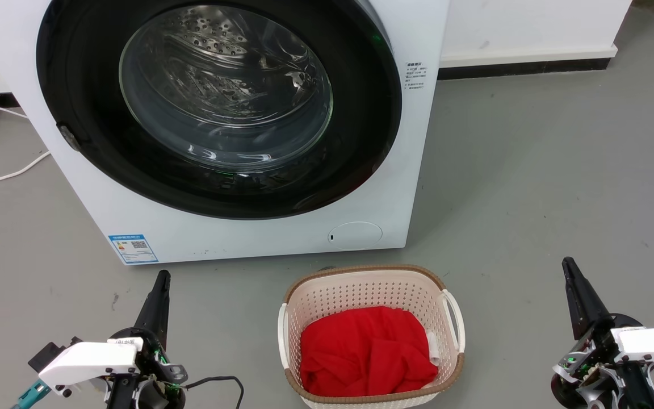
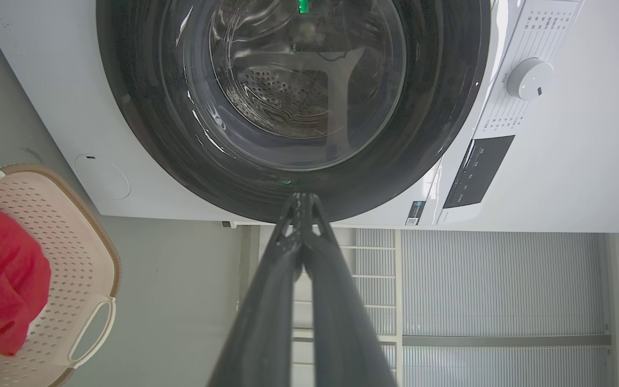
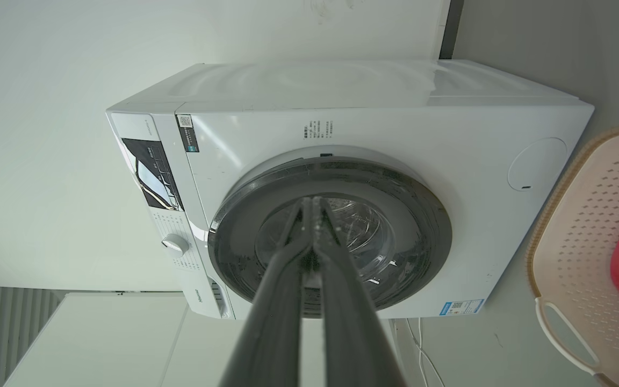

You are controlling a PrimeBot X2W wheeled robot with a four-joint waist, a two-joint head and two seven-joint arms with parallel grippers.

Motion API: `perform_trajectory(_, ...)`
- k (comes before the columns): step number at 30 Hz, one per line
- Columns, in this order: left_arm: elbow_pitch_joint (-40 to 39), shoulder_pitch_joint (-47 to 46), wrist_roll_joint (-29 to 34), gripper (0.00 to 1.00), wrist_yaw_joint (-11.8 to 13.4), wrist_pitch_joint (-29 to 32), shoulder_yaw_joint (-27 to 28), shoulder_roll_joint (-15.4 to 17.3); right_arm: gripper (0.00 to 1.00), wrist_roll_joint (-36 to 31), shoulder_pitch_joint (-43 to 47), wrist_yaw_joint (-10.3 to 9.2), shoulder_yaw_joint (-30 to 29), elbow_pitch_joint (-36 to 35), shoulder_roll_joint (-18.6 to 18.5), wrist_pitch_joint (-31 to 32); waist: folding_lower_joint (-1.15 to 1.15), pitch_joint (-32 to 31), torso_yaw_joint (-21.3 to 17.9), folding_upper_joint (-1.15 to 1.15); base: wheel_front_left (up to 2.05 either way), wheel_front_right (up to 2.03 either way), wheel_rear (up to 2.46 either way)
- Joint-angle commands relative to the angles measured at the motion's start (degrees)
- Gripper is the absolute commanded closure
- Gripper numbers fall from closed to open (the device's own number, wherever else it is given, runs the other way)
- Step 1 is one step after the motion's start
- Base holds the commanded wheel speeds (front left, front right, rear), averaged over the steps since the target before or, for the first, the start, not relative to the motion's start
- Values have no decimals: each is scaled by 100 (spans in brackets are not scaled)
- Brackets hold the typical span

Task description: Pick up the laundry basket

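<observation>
The laundry basket (image 1: 327, 289), cream perforated plastic with a brown rim and white loop handles, stands on the grey floor in front of the washing machine, holding a red cloth (image 1: 367, 352). My left gripper (image 1: 162, 276) is to its left, fingers pressed together and empty. To the basket's right, my right gripper (image 1: 566, 264) is also shut and empty. Both are well apart from the basket. The left wrist view has the basket (image 2: 67, 252) at its left edge, beyond the shut left gripper (image 2: 302, 198). The right wrist view has the basket (image 3: 578, 226) at its right edge, and the right gripper (image 3: 309, 201) is shut.
A white front-loading washing machine (image 1: 395, 187) with a shut round glass door (image 1: 225, 85) stands just behind the basket. A white cable (image 1: 3, 177) lies on the floor at the far left. Open grey floor (image 1: 560, 182) spreads to the right of the machine.
</observation>
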Motion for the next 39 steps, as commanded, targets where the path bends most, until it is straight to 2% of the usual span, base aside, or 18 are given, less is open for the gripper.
perform_trajectory(1,2,-49,-10,100,-15,13,11,-5,100,24,-58,-2,-2,-19,-7,8,0,0,0,0,0,0,0)
perform_trajectory(23,1,-49,-10,100,-15,13,9,-5,100,25,-58,-2,-2,-19,-7,8,0,0,0,0,0,0,0)
perform_trajectory(24,0,-1,0,0,0,-1,1,0,0,0,0,0,2,0,0,-1,0,0,0,0,0,0,0)
perform_trajectory(32,-9,112,152,0,1,-168,-32,-12,0,-167,114,0,30,89,7,-166,0,4,0,0,0,0,0)
perform_trajectory(39,-175,133,876,0,43,-365,1,-10,0,-1020,152,0,27,-98,5,-363,0,10,-6,0,0,0,0)
